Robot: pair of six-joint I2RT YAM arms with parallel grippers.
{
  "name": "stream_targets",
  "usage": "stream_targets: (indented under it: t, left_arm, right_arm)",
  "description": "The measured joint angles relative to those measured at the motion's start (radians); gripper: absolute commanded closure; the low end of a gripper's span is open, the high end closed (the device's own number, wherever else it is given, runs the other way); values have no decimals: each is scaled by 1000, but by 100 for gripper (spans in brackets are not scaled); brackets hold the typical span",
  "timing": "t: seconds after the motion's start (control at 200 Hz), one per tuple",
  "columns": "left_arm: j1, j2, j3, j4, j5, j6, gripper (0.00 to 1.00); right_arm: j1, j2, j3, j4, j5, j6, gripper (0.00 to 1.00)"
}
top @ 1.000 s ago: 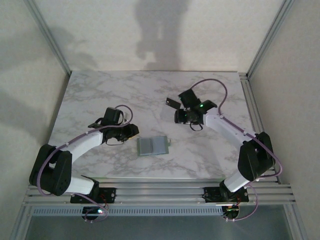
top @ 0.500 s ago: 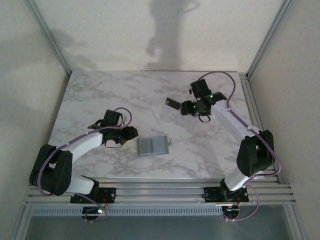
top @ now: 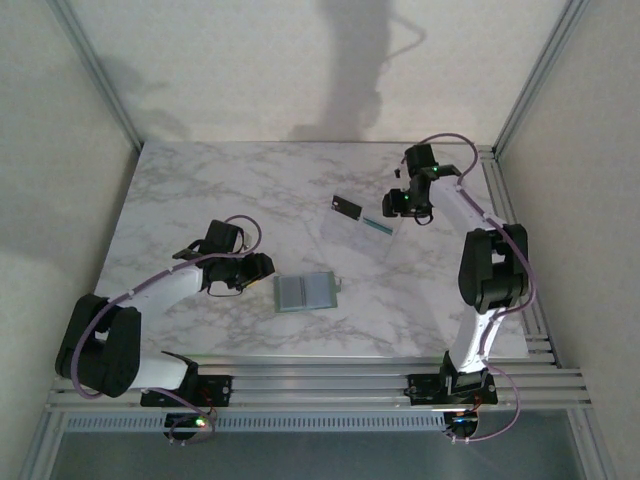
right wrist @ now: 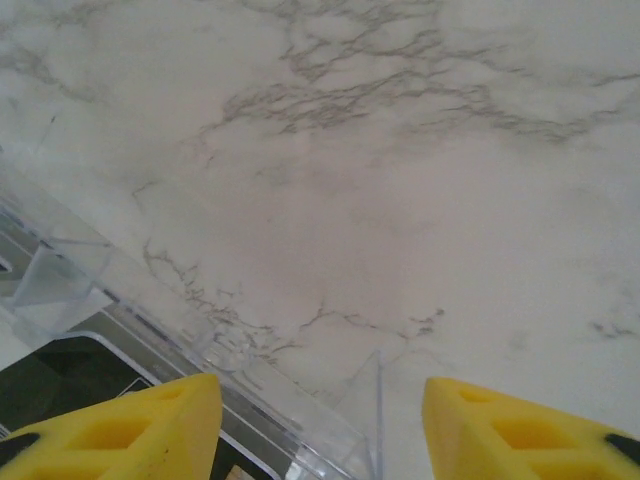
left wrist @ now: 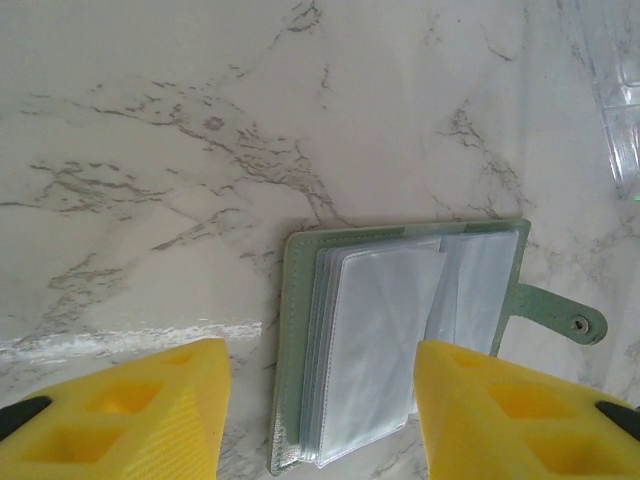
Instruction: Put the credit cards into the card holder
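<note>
Card holder lies open on the table, sleeves up for loading; left tool spread and empty beside it. Right tool, also spread, empty, hangs over credit cards propped in a clear stand.

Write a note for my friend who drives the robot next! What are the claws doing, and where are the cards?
Left gripper: open, empty, close by the grey-green folding card holder.
Right gripper: open, empty, above the clear plastic stand.
Holder: lies open on the white marble table; no card visible in its clear sleeves.
Cards: a dark rectangular plastic card and a thin teal card sit at the stand, far right.
Done: holder opened.
Left: both cards need to go in.
</note>
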Motion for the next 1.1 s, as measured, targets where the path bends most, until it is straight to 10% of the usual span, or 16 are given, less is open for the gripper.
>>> stream_targets:
  t: [0.721, 0.926, 1.101]
  left_arm:
    - [0, 18, 9, -16, -3, 19, 48]
    - [0, 27, 10, -16, -3, 19, 48]
    - [0, 33, 11, -16, -3, 19, 48]
  right_arm:
    - [-1, -87, -107, -3, -114, 14, 89]
    - [0, -185, -217, -4, -112, 100, 84]
    - [-2, -209, -205, -50, -96, 140, 52]
